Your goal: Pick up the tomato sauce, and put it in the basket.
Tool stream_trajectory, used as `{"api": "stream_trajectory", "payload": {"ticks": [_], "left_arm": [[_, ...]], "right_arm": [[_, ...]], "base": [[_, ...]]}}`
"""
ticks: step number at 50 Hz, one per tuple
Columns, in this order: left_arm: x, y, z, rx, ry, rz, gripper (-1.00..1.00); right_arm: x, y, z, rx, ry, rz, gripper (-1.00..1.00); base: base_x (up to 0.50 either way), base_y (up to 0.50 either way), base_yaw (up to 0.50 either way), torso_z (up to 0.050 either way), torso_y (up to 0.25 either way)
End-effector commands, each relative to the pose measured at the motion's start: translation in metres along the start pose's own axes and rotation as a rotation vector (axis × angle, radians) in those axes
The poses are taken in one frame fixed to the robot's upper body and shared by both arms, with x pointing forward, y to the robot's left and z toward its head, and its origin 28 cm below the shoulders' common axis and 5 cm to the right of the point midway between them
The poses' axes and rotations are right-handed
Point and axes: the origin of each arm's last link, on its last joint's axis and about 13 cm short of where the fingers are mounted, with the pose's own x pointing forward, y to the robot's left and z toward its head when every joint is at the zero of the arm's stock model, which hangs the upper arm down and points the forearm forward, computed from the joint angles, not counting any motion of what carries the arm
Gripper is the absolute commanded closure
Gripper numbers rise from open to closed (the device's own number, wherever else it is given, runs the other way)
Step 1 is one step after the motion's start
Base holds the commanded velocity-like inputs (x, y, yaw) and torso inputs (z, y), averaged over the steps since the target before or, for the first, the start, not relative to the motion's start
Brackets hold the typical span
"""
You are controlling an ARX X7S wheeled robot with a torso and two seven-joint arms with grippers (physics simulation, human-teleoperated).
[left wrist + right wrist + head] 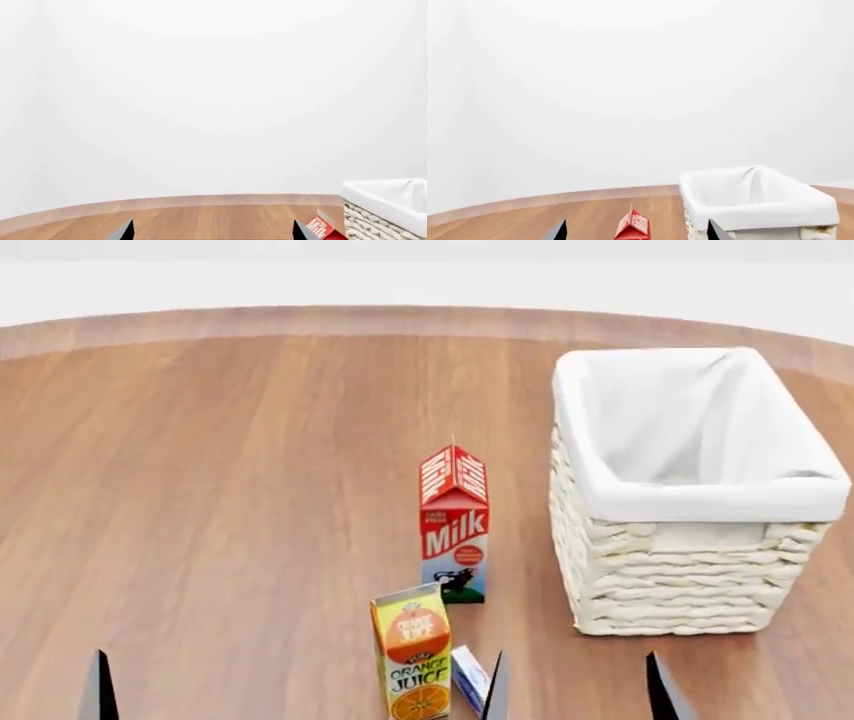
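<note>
No tomato sauce can shows in any view. The basket [701, 502] is cream woven wicker with a white cloth lining. It stands empty at the right of the wooden surface and also shows in the left wrist view [387, 197] and the right wrist view [760, 210]. My left gripper [213, 234] is open and empty, with only its dark fingertips in view low over the wood. My right gripper [637, 234] is open and empty. In the head view its tips [578, 695] frame a gap at the bottom edge, in front of the basket.
A red and white milk carton [455, 530] stands left of the basket. An orange juice carton [414, 660] stands nearer me, with a small blue and white box [470, 678] just right of it. The wood surface [214, 500] ends at a curved far edge against a white wall.
</note>
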Motion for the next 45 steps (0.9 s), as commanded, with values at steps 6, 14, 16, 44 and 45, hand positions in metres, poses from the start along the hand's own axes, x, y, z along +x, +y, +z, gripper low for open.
{"api": "stream_trajectory", "payload": {"ticks": [6,14,16,44,45], "left_arm": [[0.0,-0.001,0.0,0.002,0.002,-0.003,-1.0],[0.001,0.0,0.0,0.005,0.003,-0.002,-1.0],[0.001,0.0,-0.001,0.006,0.004,0.002,-1.0],[0.002,-0.001,-0.004,0.018,0.015,0.008,-1.0],[0.002,-0.001,-0.004,0.017,0.014,0.008,-1.0]], "right_arm": [[0.0,-0.001,-0.001,0.007,0.008,0.005,-1.0],[0.0,-0.002,0.0,0.011,0.007,-0.005,-1.0],[-0.003,-0.002,0.001,-0.016,0.009,-0.002,-1.0],[-0.079,-0.012,-0.012,-0.11,0.293,0.091,-1.0],[-0.081,-0.011,-0.014,-0.109,0.301,0.091,-1.0]], "base": [[0.5,0.0,0.0,0.0,0.0],[0.19,0.0,0.0,0.0,0.001],[0.0,0.0,0.0,0.0,0.0],[0.0,0.0,0.0,0.0,0.0],[0.0,0.0,0.0,0.0,0.0]]}}
